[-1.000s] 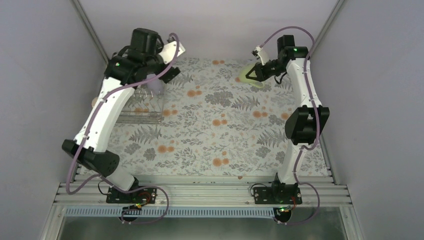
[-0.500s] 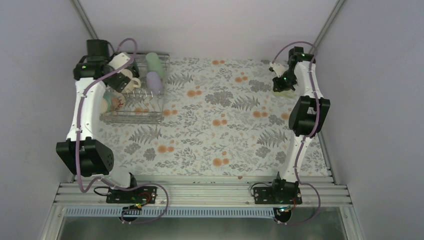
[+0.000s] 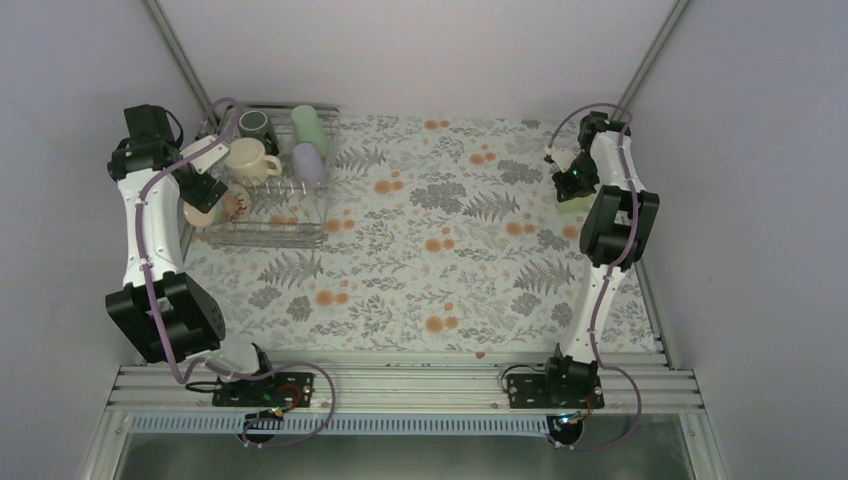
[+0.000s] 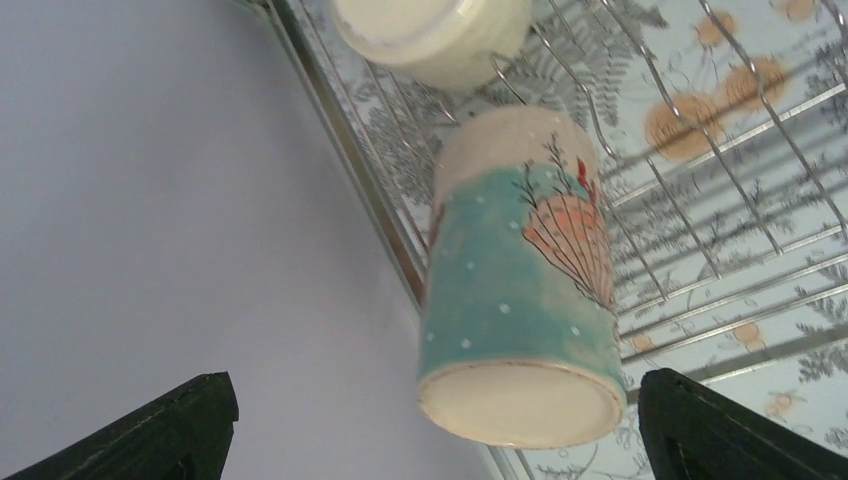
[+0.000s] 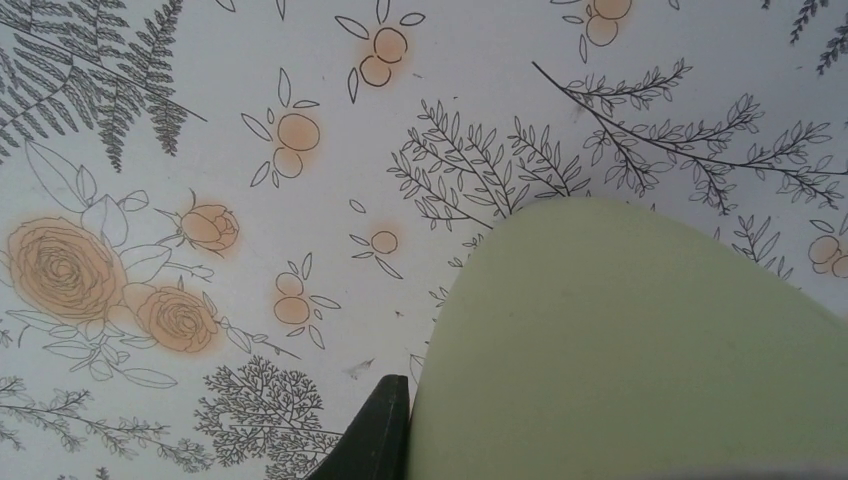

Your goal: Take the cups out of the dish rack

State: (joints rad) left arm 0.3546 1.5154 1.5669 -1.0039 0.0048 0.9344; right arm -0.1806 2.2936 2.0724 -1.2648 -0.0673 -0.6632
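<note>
The silver wire dish rack (image 3: 268,238) stands at the back left. In it are a dark green mug (image 3: 258,128), a cream mug (image 3: 248,160), a mint tumbler (image 3: 308,125), a lilac tumbler (image 3: 308,164) and a beige patterned mug (image 3: 228,205). My left gripper (image 3: 203,186) hangs open at the rack's left side. In the left wrist view the patterned mug (image 4: 520,300) lies between its spread fingers (image 4: 175,425), untouched, with the cream mug (image 4: 430,30) beyond. My right gripper (image 3: 572,180) is shut on the pale yellow-green cup (image 3: 574,206) (image 5: 640,340), low over the mat at the far right.
A floral mat (image 3: 430,240) covers the table. Grey walls close in on the left, right and back; the rack sits tight against the left wall (image 4: 150,200). The right arm's elbow (image 3: 618,225) hangs over the mat's right edge.
My left arm swung from over the rack to its left side, uncovering the cups, and now faces the patterned mug. My right arm carried the pale cup rightward and down toward the mat's right edge.
</note>
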